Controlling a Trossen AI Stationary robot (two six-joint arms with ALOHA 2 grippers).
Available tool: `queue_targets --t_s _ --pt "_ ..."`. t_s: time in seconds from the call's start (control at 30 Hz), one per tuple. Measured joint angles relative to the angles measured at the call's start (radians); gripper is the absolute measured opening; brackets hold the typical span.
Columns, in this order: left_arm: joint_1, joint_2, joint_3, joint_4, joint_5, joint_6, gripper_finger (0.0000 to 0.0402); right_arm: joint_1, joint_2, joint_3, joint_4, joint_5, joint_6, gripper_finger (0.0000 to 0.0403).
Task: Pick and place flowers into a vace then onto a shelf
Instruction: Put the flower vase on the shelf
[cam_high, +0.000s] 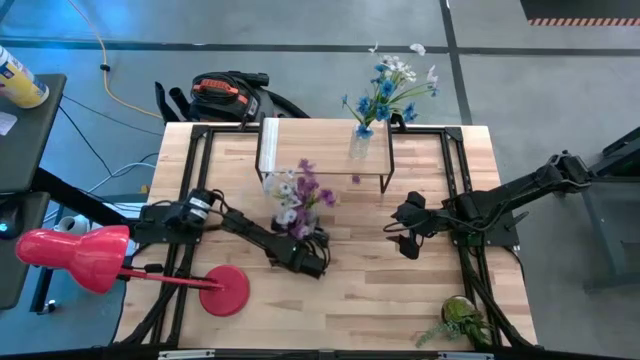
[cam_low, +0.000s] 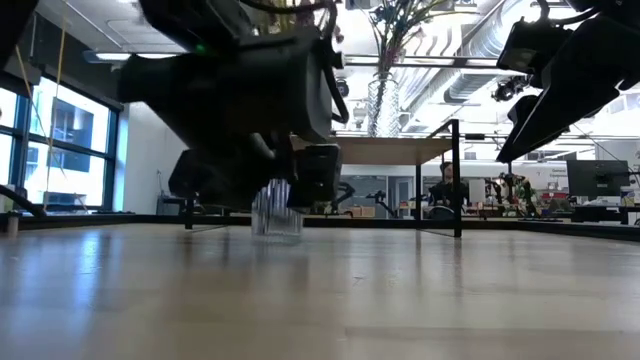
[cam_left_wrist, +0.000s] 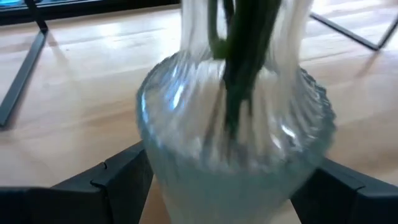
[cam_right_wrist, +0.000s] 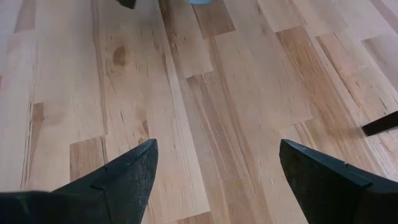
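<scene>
A: High view, over the wooden surface (cam_high: 400, 290): the left gripper (cam_high: 303, 247) sits near the middle, at a clear ribbed vase (cam_left_wrist: 230, 168) that carries purple and pale white flowers (cam_high: 300, 195).

B: Is the vase held?

A: The left wrist view shows its jaws spread wide on either side of the vase's lower body, green stems running down through the neck. Whether the fingers actually touch the glass cannot be told.

B: And the right arm?

A: The right gripper (cam_high: 405, 238) hangs over the surface right of centre, well apart from that vase. In the right wrist view its jaws stand spread over bare planks, holding nothing.

B: Where is the shelf?

A: The shelf (cam_high: 320, 145) stands along the surface's far edge, near the middle. A second vase (cam_high: 360, 143) stands on it towards its right end, with blue and white flowers (cam_high: 388, 85) rising from it.

B: Anything else?

A: A red desk lamp (cam_high: 100, 258) lies over the near left corner, its round base on the surface. A small potted green plant (cam_high: 458, 320) sits at the near right corner.
</scene>
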Motion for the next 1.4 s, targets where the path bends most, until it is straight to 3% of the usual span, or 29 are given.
queue_targets --t_s 0.27,0.43,0.8,1.13,1.4 --pt "0.034 0.007 0.0 0.006 0.008 0.022 0.0352 0.0 0.0 0.0 0.0 0.0 0.0 0.0326" --pt "0.034 0.038 0.001 0.007 0.023 0.013 0.0312 0.0 0.0 0.0 0.0 0.0 0.0 0.0326" --pt "0.029 0.048 0.001 0.003 0.001 -0.005 0.0319 0.0 0.0 0.0 0.0 0.0 0.0 0.0326" --pt "0.0 -0.021 -0.002 -0.042 0.074 -0.002 0.0312 0.0 0.0 0.0 0.0 0.0 0.0 0.0326" --pt "-0.022 -0.154 0.019 -0.181 0.039 -0.008 0.0312 0.0 0.0 0.0 0.0 0.0 0.0 0.0326"
